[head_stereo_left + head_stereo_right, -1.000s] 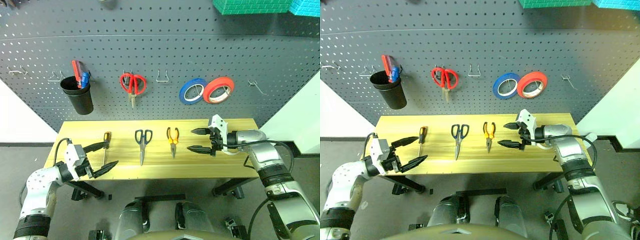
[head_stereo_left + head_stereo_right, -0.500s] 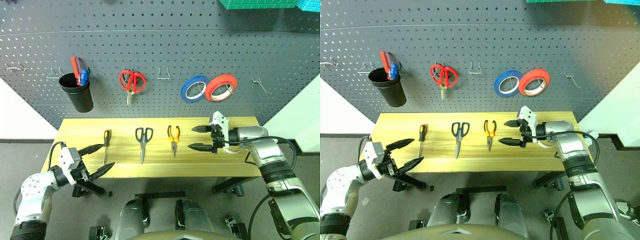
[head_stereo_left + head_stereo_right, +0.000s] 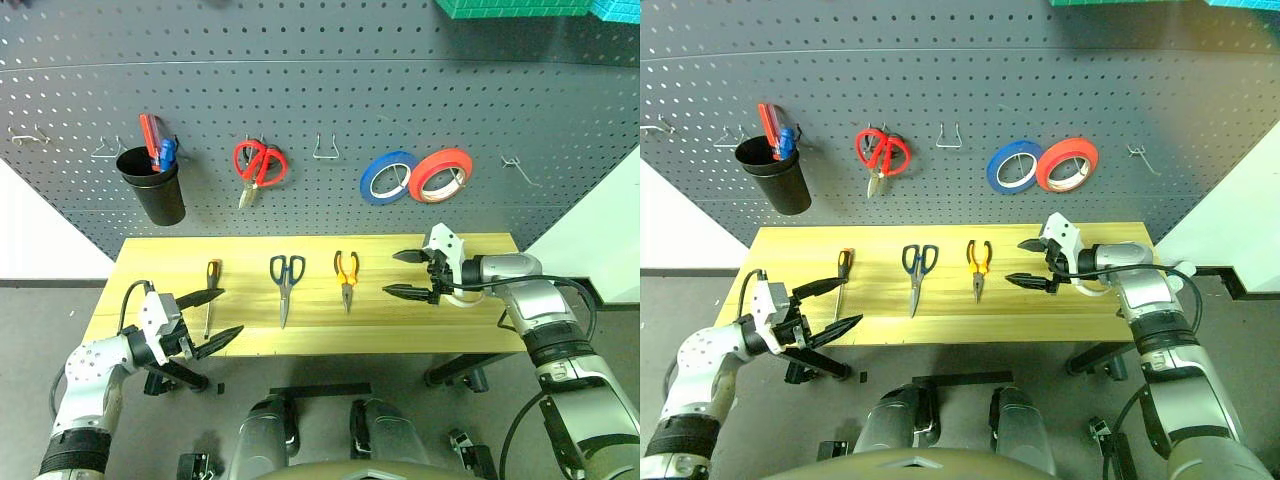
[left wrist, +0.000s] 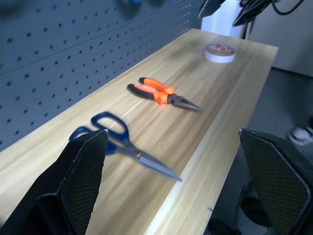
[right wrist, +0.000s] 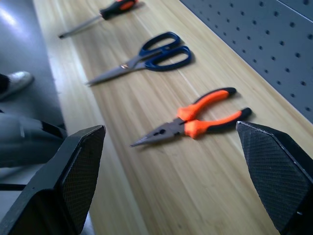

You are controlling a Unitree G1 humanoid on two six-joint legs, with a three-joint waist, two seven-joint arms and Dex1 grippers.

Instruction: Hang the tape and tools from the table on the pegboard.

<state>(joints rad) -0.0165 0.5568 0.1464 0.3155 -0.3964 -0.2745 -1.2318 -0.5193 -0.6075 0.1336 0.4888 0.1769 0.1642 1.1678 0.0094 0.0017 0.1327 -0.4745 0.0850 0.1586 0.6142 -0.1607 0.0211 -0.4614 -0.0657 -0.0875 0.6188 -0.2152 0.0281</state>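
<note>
On the light wood table (image 3: 160,258) lie the tools, in a row from left to right: a screwdriver (image 3: 211,290) with an orange-and-black handle, dark-handled scissors (image 3: 286,280) and orange-handled pliers (image 3: 346,276). The off-white tape (image 4: 219,53) lies flat near the table's right end. My left gripper (image 3: 226,312) hangs open at the front left edge, just beside the screwdriver's tip. My right gripper (image 3: 393,273) is open well above the table, right of the pliers, its fingers pointing at them. The dark grey pegboard (image 3: 320,90) rises behind the table.
On the pegboard hang a black cup (image 3: 155,192) with pens, red-handled scissors (image 3: 258,165), a blue tape roll (image 3: 387,180) and a red tape roll (image 3: 440,175). Bare wire hooks (image 3: 325,150) sit between the red scissors and the blue roll, and at the far right (image 3: 516,166) and left (image 3: 105,152).
The red-handled scissors on the pegboard now hang tilted, blades swung to the left. The whole view shifted a little. Both grippers stay open and roughly where they were.
</note>
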